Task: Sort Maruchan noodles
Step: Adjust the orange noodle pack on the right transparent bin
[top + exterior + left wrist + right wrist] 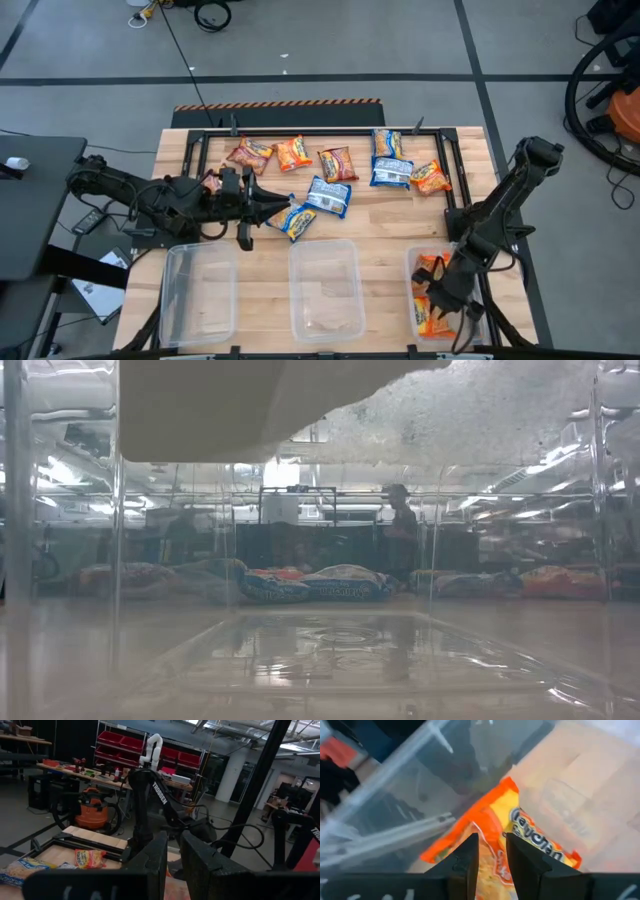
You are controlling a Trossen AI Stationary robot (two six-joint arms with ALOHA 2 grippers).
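Right pincer (pixel 437 297) is down inside the right bin (pixel 412 262) at the bench's 4 o'clock corner, directly over an orange packet (pixel 530 840) lying in it. Jaws stand slightly parted with the packet showing in the gap; can't tell if it's gripped or let go.

Left pincer (pixel 283 203) hovers mid-bench, jaws nearly closed, nothing between them. Nearest target: blue-and-white packet (pixel 294 220) just beside its tip at about 4 o'clock, long axis running diagonally, roughly 2-to-8. Left arm is far nearer than the right.

Remaining packets (pixel 338 163) are scattered from bench centre towards 12 o'clock. Middle bin (pixel 324 288) and left bin (pixel 200 297) sit along the 6 o'clock edge, with no packets that I can see.

Open wood between packets and bins, so the path looks clear. Likely snags: bin walls and the black frame rail (pixel 300 132) at 12 o'clock.
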